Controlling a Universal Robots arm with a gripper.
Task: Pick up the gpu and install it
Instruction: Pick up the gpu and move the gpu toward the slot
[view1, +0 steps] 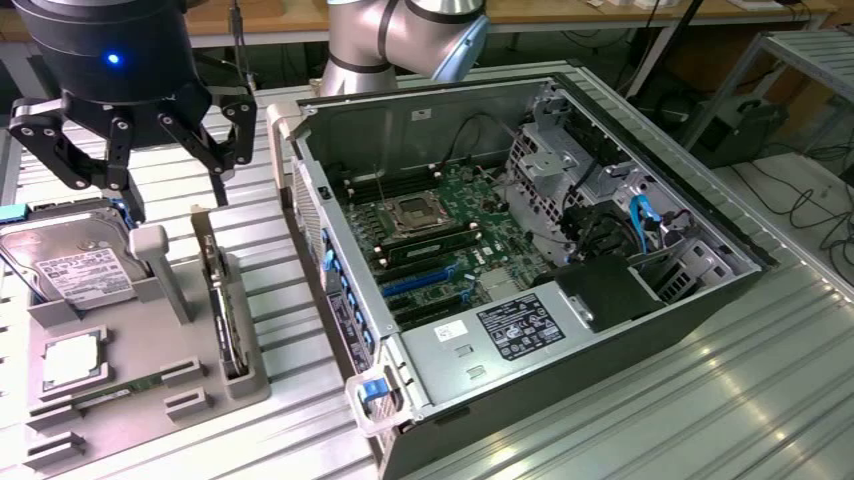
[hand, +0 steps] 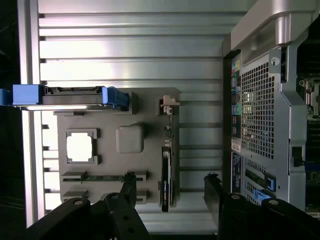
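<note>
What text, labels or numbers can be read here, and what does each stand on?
None can be read as words.
White label on the boxy silver hard drive: print too small to read.
Black-and-white label on the silver metal cover inside the open computer case: too small to read.

You've got the gripper spread wide, hanging above the grey holder, where the gpu stands on edge in its slot, just beside the open PC case.
</note>
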